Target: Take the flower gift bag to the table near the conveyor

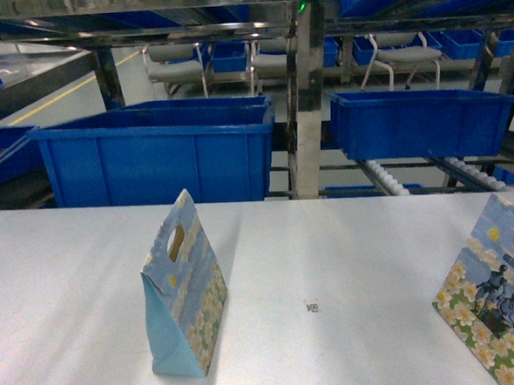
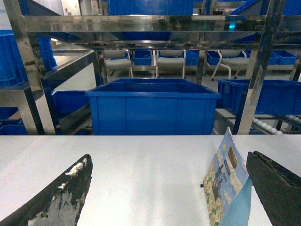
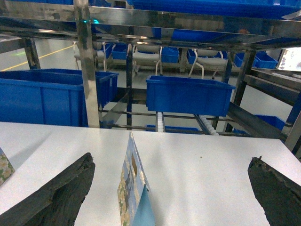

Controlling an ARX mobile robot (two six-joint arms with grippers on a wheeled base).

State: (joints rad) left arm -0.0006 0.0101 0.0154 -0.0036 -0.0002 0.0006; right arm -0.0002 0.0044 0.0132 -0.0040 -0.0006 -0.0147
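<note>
A steel-framed rack [image 1: 305, 93] is seen behind the counter [image 1: 349, 265], spanning the full width of the head view. Two blue plastic bins are carried in it: a large bin [image 1: 154, 155] on the left and a smaller bin [image 1: 420, 121] on the right. Conveyor lanes of small white roller wheels [image 1: 387, 177] are visible under the smaller bin. Grey chairs [image 1: 175, 65] are noted in the background beyond the rack.

The counter is a flat white-grey surface with a small square marker [image 1: 312, 307] near its middle. Two flower gift bags stand upright on it, well apart. The left flower gift bag [image 1: 184, 288] is placed left of the marker; the right flower gift bag [image 1: 499, 295] is cut by the right edge of the head view.

In the left wrist view, the left gripper [image 2: 169, 188] is seen wide open and holding nothing; the left bag [image 2: 225, 186] stands between its fingers, close to the right-hand finger [image 2: 277, 186]. In the right wrist view, the right gripper [image 3: 171, 193] is likewise wide open and empty; the right bag [image 3: 134, 188] stands between its fingers, nearer the left-hand finger [image 3: 56, 195]. No contact between fingers and bags is observed.
</note>
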